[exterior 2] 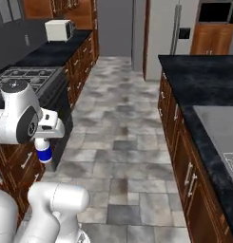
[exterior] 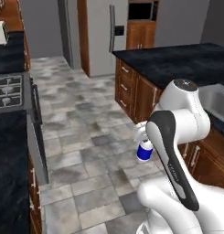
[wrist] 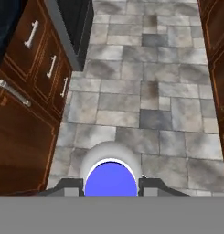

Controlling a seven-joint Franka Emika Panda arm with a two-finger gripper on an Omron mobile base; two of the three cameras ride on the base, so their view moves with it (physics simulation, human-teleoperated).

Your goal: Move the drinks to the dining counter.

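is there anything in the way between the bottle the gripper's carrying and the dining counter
Nothing visible blocks it. The small white bottle with blue label hangs in the shut gripper above open tiled floor, and the dining counter lies to the robot's right, its near top bare.

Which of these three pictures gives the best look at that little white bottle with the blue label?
The left base view: the small bottle hangs side-on over the floor, blue label clear. The right base view shows it smaller, under the gripper. The hand view shows it end-on between the fingertips.

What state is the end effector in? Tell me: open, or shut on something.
Shut on the small bottle: the end effector has a finger pressed against each side, and the bottle hangs in the air above the floor.
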